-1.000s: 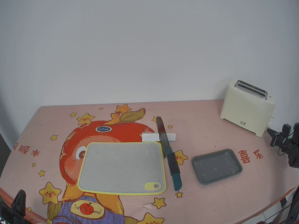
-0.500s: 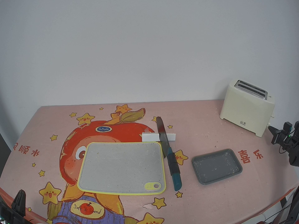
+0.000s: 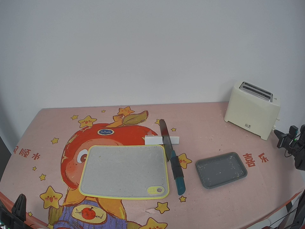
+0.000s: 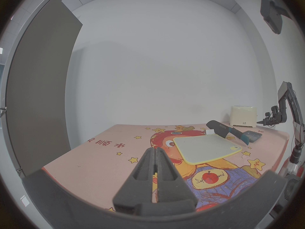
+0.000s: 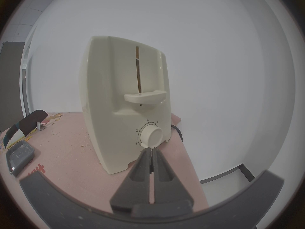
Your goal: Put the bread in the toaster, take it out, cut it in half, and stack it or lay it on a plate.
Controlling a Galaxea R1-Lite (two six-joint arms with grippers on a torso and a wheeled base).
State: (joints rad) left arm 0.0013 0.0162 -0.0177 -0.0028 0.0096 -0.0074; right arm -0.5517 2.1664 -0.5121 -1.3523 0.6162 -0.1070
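Right pincer [image 5: 152, 150] has backed slightly toward the edge of the surface [image 3: 206, 124], fingers together. The left pincer [image 4: 155, 150] is likewise together. I see the toaster [image 5: 120, 105] at the far right corner; any bread inside is hidden. I judge the shell stiff, smooth and liable to slide, so I would press only the lever [image 5: 145, 97]. It carries a small printed label and a numbered dial [image 5: 151, 135].

Bright, even light (wrist views bowed).

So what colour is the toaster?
The toaster is cream; the right wrist view shows it best.
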